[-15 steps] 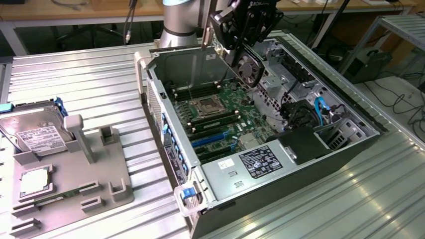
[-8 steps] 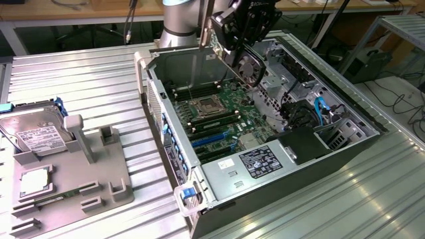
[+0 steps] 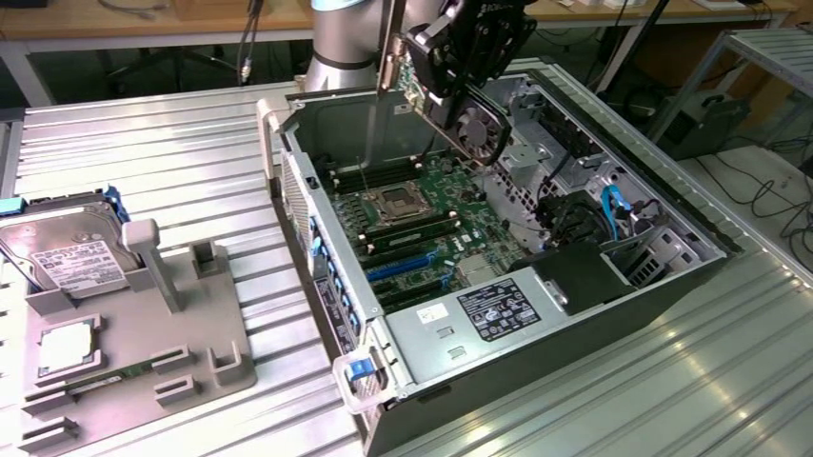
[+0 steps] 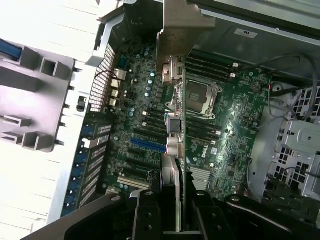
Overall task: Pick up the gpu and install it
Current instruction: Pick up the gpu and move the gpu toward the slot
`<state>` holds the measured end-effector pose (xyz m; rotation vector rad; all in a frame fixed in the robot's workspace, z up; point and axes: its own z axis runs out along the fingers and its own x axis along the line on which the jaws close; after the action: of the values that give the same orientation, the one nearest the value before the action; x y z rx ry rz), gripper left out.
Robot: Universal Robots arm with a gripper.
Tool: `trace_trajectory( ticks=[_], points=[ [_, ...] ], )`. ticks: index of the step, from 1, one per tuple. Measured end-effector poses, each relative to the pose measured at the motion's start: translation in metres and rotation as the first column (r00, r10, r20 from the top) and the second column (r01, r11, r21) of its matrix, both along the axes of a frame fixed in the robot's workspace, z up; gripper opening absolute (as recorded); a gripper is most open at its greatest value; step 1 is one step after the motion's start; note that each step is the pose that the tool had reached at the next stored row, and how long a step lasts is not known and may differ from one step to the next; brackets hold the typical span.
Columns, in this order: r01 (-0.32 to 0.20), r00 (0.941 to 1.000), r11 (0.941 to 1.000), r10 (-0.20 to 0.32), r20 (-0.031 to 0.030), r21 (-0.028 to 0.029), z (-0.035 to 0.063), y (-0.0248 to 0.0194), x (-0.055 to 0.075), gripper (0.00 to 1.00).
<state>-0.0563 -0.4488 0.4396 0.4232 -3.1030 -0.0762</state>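
Jaws: closed on the gpu point(image 3: 481, 131). In the wrist view we can see the two black fingers point(image 4: 146, 215) pinching the board point(image 4: 172, 167) from either side, so it's a proper grip.
Gpu: up in the air over the far end of the open computer case point(image 3: 534, 381). It's hanging tilted, with the black fan face turned toward us in the exterior view. It doesn't look seated in anything, and we see clear space under it.
Bracket: the silver end bracket point(image 4: 175, 30) is at the end of the card farthest from the jaws, seen edge-on from the wrist.
Motherboard: the green board point(image 3: 439, 224) lies flat in the case below the card. It has the CPU socket point(image 3: 394, 203) in the middle and a blue expansion slot point(image 3: 404, 265) nearer the front.
Power supply: the grey box with the black label point(image 3: 498, 309) is in the near corner of the case.
Parts tray: the grey holder point(image 3: 140, 371) sits on the ribbed metal tabletop point(image 3: 152, 143) at the exterior view's left, well apart from the case. A hard drive point(image 3: 70, 255) stands in it and a RAM stick point(image 3: 109, 378) lies in a slot.
Arm: the grey robot arm point(image 3: 346, 38) comes down behind the case.
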Motion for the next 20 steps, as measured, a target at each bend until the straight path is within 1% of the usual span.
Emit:
trace_trajectory(
  ticks=[5, 10, 15, 20],
  points=[
    [-0.040, 0.9992, 0.9992, 0.040, 0.0000, 0.0000, 0.0000, 0.0000, 0.0000, 0.28],
    [-0.081, 0.9967, 0.9967, 0.081, 0.0000, -0.0001, 0.0000, -0.0001, 0.0000, 0.28],
    [-0.119, 0.9929, 0.9929, 0.119, 0.0000, 0.0000, 0.0000, -0.0002, 0.0000, 0.28],
    [-0.163, 0.9867, 0.9867, 0.163, 0.0000, 0.0001, 0.0000, -0.0003, 0.0000, 0.28]
  ],
)
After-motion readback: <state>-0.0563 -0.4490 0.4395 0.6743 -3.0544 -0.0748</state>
